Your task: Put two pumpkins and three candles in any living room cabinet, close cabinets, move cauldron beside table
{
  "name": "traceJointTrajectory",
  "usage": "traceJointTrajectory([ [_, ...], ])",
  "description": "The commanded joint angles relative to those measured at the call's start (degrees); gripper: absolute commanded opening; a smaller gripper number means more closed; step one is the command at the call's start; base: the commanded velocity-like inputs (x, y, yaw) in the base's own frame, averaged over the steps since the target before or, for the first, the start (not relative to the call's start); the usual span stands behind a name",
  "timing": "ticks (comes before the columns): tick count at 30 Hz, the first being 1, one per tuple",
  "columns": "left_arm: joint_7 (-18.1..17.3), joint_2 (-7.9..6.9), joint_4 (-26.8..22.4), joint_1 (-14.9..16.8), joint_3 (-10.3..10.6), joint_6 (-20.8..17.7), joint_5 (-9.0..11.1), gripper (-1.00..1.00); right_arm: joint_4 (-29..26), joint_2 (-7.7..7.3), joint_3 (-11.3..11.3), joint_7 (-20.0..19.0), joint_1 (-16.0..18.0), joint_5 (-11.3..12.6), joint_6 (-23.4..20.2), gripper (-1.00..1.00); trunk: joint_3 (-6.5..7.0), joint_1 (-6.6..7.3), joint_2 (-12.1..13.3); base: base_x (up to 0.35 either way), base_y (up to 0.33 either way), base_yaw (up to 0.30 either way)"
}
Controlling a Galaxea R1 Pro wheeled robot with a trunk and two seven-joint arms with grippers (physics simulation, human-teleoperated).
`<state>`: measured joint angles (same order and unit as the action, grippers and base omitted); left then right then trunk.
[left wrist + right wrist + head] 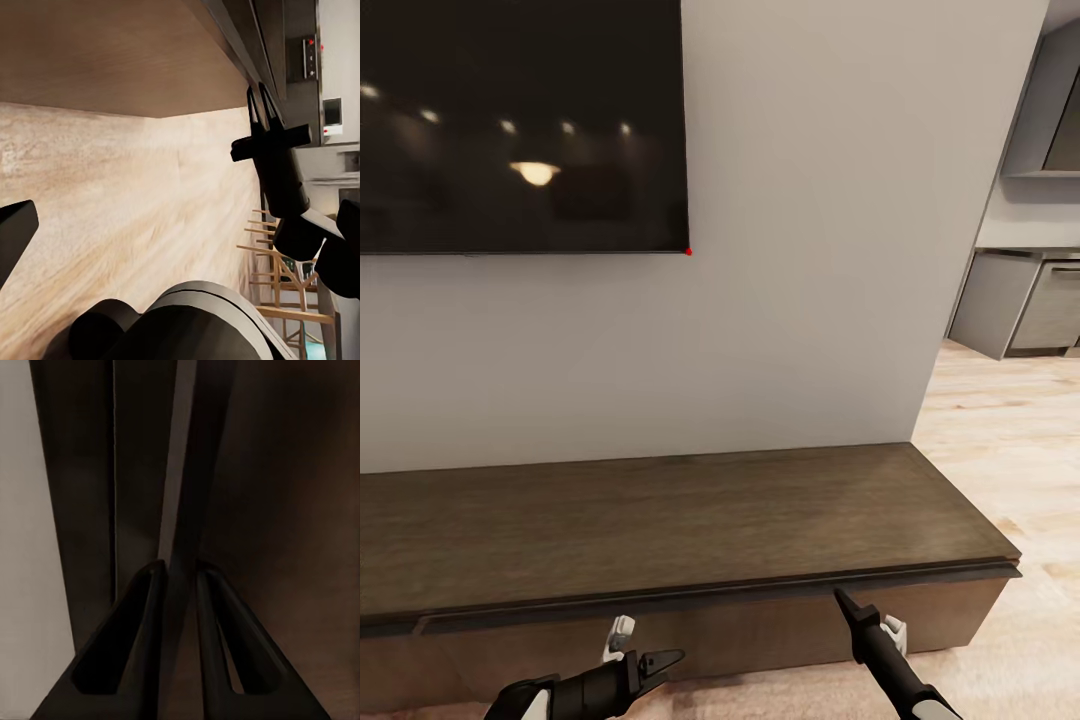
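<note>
At the cabinet (690, 520) front w/ the right gripper (846, 600), fingers nearly closed, the front lip between them.
Head view: cabinet sits under the TV (520, 120), rigid, likely heavy drawers, no handles, so grab under the top lip; left gripper (660, 662) partly cut off, jaws open. Left wrist view: right gripper at the lip edge. Right wrist view: fingers (225, 652) a narrow gap apart; dark panel seams hard to read.
</note>
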<state>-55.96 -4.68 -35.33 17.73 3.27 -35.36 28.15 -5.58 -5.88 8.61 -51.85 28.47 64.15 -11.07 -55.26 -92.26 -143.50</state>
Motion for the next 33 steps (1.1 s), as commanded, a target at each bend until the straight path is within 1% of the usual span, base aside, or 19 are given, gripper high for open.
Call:
traceJointTrajectory([
  [1, 0.06, -0.06, 0.0, 0.03, 0.25, -0.42, 0.5, 1.0, -0.23, 0.01, 0.99, -0.54, 0.08, 0.66, -1.23, -1.0, -0.04, 0.02, -0.03, 0.0, 0.0, 0.0],
  [8, 0.06, -0.06, 0.0, 0.03, 0.25, -0.33, 0.5, 1.0, -0.23, 0.0, 0.99, -0.49, 0.08, 0.71, -1.23, -1.0, -0.04, 0.02, -0.03, -0.001, 0.0, 0.0],
  [19, 0.06, 0.03, 0.0, 0.03, 0.28, -0.25, 0.42, 1.0, -0.23, 0.0, 0.98, -0.36, 0.09, 0.63, -1.23, -1.0, -0.04, 0.02, -0.03, -0.081, 0.0, 0.0],
  [33, 0.06, -0.06, 0.0, 0.03, 0.27, -0.24, 0.42, 1.0, -0.49, 0.0, 1.0, -0.54, 0.09, 0.54, -0.93, -1.0, -0.04, 0.02, -0.03, -0.177, 0.0, 0.0],
])
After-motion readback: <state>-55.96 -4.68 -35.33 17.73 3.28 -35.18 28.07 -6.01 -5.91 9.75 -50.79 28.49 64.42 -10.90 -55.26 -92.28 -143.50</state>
